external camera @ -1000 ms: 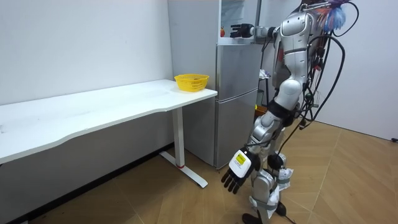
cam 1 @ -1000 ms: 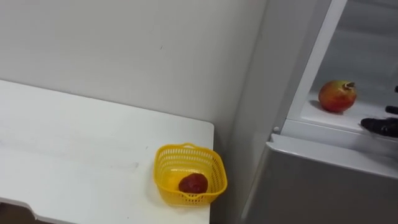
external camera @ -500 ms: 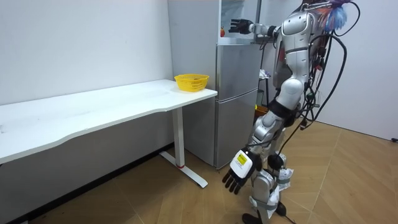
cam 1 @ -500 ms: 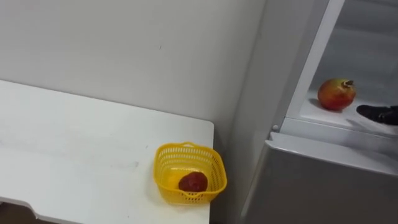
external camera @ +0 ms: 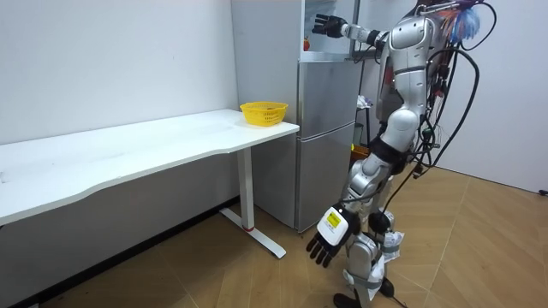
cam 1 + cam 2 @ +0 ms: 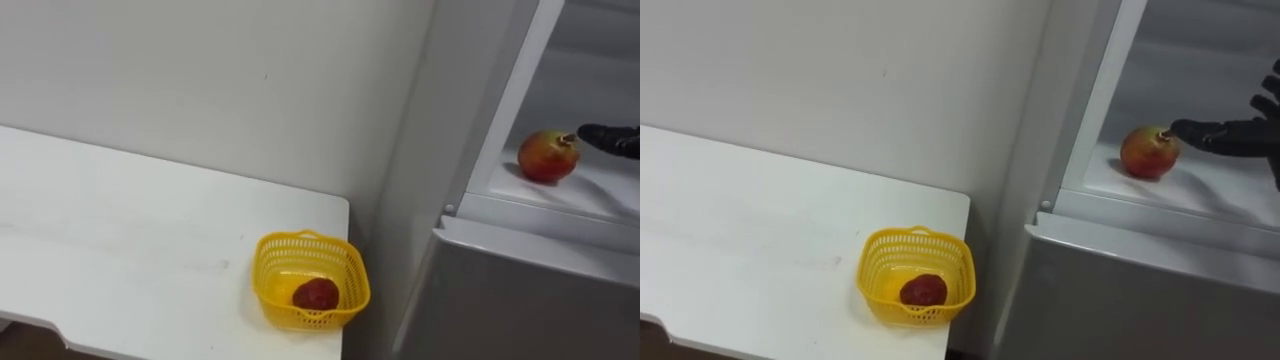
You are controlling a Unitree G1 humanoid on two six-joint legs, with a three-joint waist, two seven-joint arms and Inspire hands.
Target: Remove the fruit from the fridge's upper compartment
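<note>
Right hand [image 6: 1232, 135] higher now, spread in room view, fingertip perhaps against pomegranate [image 6: 1148, 152].

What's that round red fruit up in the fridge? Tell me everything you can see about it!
The fruit is round and smooth-looking, mostly red with a yellow-green patch, and has a small dark nub at its top right. It looks whole. It sits alone on the white fridge shelf, near the front edge. The right robot hand stretches a straight finger to that nub; whether it touches cannot be told.
</note>
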